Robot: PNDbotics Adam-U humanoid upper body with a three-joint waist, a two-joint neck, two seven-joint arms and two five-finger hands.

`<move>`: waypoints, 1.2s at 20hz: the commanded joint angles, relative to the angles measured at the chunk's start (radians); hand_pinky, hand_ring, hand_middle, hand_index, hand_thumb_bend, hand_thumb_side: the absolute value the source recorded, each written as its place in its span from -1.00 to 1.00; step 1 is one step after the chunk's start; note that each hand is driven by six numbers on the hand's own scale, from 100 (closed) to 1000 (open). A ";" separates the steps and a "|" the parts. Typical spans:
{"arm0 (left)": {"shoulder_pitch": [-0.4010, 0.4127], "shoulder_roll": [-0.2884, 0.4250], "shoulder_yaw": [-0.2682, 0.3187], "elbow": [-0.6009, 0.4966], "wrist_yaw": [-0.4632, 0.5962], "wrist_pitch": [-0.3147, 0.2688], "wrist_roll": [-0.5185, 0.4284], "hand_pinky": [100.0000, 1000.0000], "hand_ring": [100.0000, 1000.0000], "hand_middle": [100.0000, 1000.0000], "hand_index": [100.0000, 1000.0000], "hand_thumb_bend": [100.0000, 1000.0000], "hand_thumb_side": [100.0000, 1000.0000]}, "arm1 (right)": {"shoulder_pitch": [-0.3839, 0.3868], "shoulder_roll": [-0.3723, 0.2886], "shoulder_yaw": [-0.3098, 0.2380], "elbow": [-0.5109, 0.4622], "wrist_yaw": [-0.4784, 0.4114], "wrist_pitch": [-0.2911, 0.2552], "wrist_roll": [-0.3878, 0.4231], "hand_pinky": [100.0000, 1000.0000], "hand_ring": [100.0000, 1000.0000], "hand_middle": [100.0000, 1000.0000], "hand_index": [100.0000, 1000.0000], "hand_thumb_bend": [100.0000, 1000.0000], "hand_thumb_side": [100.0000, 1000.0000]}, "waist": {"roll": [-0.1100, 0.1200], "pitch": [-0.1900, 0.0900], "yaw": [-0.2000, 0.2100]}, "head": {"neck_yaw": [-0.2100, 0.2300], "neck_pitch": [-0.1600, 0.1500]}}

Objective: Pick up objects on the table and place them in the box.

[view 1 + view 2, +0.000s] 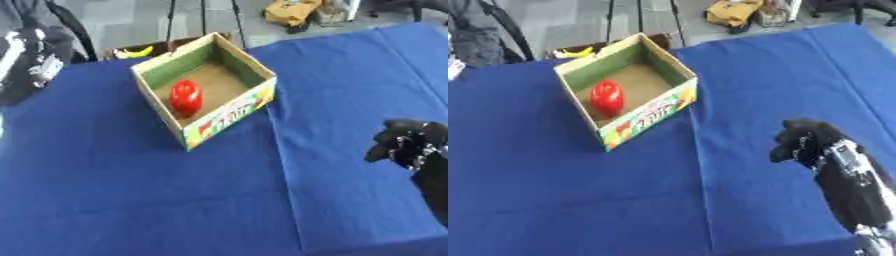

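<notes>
An open cardboard box [229,114] with green inner walls and a printed front stands on the blue tablecloth, left of centre and turned askew. A red rounded object [185,97] lies inside it on the brown floor, toward the left front wall. My right hand [805,141] hovers over the cloth at the right, well apart from the box, its black fingers curled downward with nothing in them. My left hand shows at the upper left of the left view.
The blue cloth [131,200] covers the table and has a seam running down the middle. Beyond the far edge lie a yellow object [138,51], a dark chair [31,55] at the left and a tan bundle [293,10] on the floor.
</notes>
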 commanded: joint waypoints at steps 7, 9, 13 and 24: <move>0.035 -0.060 0.038 -0.039 0.078 0.053 0.012 -0.36 -0.06 0.08 0.51 -0.67 1.00 | 0.001 0.000 -0.008 -0.021 -0.005 0.005 -0.001 0.13 0.09 0.12 0.48 -1.00 0.66 | -0.009 -0.018 0.010 | -0.009 0.019; 0.036 -0.065 0.037 -0.042 0.086 0.058 0.010 -0.36 -0.06 0.08 0.51 -0.68 1.00 | 0.002 0.000 -0.007 -0.021 -0.005 0.005 -0.001 0.13 0.09 0.12 0.48 -1.00 0.66 | -0.010 -0.017 0.013 | -0.007 0.019; 0.038 -0.073 0.038 -0.045 0.098 0.068 0.008 -0.35 -0.06 0.08 0.51 -0.70 1.00 | 0.004 0.002 -0.009 -0.021 -0.004 0.004 -0.002 0.13 0.09 0.12 0.48 -1.00 0.66 | -0.013 -0.018 0.015 | -0.011 0.019; 0.049 -0.082 0.034 -0.063 0.088 0.072 -0.005 -0.32 -0.05 0.09 0.51 -0.75 1.00 | 0.008 0.003 -0.009 -0.021 -0.004 0.000 -0.001 0.13 0.09 0.12 0.48 -1.00 0.65 | -0.021 -0.018 0.019 | -0.018 0.022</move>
